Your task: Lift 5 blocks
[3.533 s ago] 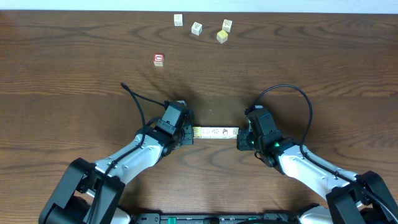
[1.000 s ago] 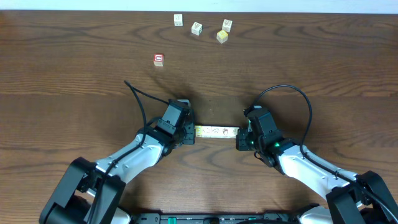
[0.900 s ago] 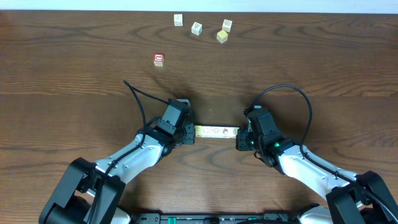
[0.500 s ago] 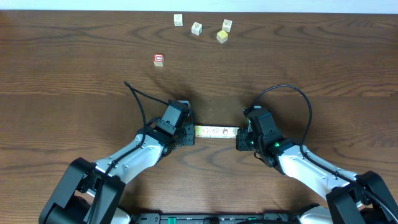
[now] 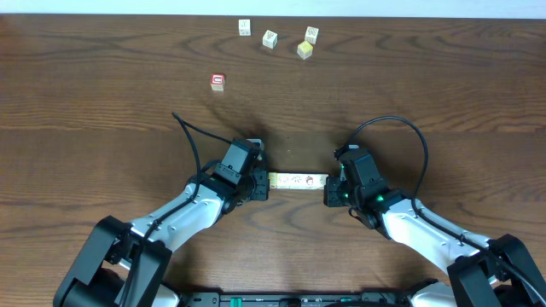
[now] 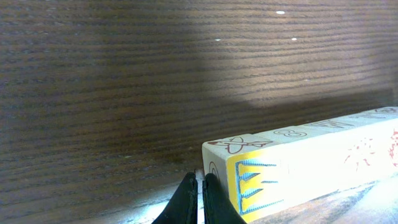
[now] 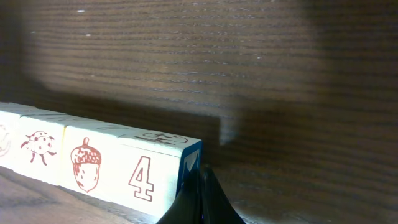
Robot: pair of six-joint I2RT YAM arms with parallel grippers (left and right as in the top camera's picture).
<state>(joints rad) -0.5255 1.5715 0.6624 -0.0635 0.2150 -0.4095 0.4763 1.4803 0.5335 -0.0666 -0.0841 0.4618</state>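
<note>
From my station, the left arm [image 5: 192,205] and right arm [image 5: 418,226] both reach in from the near edge of the surface [image 5: 444,102]. They meet a short row of blocks [image 5: 297,180] that lies crosswise between the centre and the near edge.

The left jaws are closed, with nothing between them. On the left wrist feed their tips are pressed against the row's left end, touching the end block [image 6: 255,183], which has a yellow face with a blue mark. The right jaws are also closed on nothing, and their tips butt against the blue end face of the block printed with a 4 [image 7: 146,177]. Next to it along the row are an acorn block [image 7: 87,165] and then a ladybird block [image 7: 37,149].

The row is pinched end to end between the two closed tips. A shadow falls on the wood behind it, but I cannot tell whether it is off the surface.

Farther out, left of centre, a red-faced cube [image 5: 217,81] stands alone. Along the far edge are four loose pale cubes [image 5: 270,38], well apart from the row, and the yellowish one [image 5: 304,49] sits nearest to me.
</note>
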